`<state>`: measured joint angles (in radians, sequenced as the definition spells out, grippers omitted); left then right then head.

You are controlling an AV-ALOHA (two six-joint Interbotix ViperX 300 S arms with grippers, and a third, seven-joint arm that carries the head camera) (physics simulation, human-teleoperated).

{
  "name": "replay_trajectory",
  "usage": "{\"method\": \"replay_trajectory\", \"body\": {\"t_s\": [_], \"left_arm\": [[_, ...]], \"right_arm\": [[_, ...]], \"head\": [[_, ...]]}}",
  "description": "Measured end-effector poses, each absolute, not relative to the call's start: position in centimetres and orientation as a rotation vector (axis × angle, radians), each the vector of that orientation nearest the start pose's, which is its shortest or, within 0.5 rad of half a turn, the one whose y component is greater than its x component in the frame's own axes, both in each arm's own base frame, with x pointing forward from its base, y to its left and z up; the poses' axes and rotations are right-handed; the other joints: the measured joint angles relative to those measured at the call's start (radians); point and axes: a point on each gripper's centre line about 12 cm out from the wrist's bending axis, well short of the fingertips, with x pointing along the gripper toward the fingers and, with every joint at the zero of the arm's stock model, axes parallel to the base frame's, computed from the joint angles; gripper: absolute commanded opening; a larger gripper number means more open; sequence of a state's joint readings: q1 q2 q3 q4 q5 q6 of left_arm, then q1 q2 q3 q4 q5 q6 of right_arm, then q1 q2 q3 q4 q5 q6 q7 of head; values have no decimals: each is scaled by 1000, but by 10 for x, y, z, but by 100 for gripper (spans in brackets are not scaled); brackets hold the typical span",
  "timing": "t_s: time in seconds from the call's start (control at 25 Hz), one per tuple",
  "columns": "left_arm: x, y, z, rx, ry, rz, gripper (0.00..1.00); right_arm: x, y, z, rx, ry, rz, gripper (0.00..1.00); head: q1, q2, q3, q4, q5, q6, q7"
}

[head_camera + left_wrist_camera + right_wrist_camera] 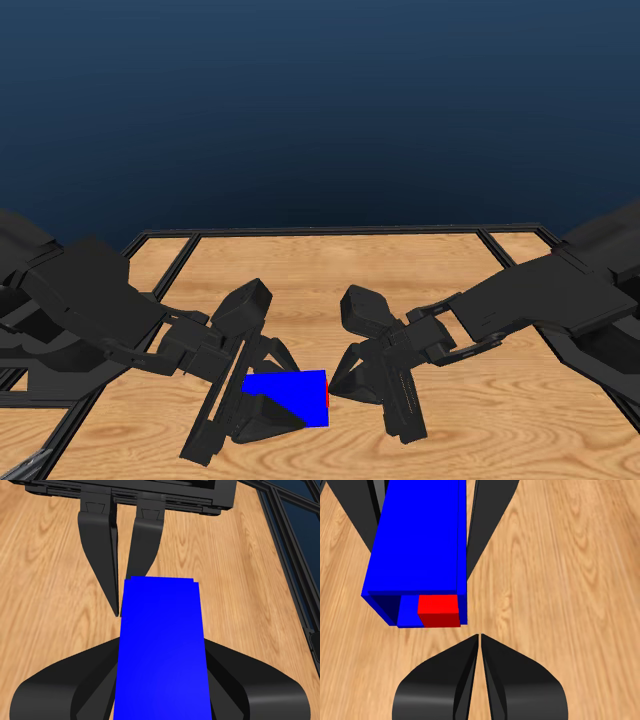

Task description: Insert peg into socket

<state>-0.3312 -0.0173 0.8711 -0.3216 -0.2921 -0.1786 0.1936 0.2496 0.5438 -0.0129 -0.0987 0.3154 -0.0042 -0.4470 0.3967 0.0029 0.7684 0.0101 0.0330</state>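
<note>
In the head view, low and centre of the frame, we see the blue socket (290, 395) held above the wooden table (400, 260), clamped between the jaws of the left gripper (262, 400). Our left wrist view shows those jaws pressed against both long sides of the socket. The red peg (438, 610) sits inside the socket's open end, only its square tip showing, tucked against one inner wall. The right gripper (479, 639) has its jaws closed together on nothing, its tips just beside that open end, not touching the peg.
</note>
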Motion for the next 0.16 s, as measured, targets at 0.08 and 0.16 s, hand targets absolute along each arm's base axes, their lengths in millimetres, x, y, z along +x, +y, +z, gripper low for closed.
{"method": "replay_trajectory", "body": {"t_s": [0.08,0.16], "left_arm": [[333,-103,137,-358,608,-86,0],[332,-103,136,-365,605,-82,0]], "right_arm": [[411,76,111,251,729,57,0],[395,69,109,293,726,32,0]], "head": [[2,-5,0,0,-1,0,-4],[3,-9,0,0,-2,-1,-6]]}}
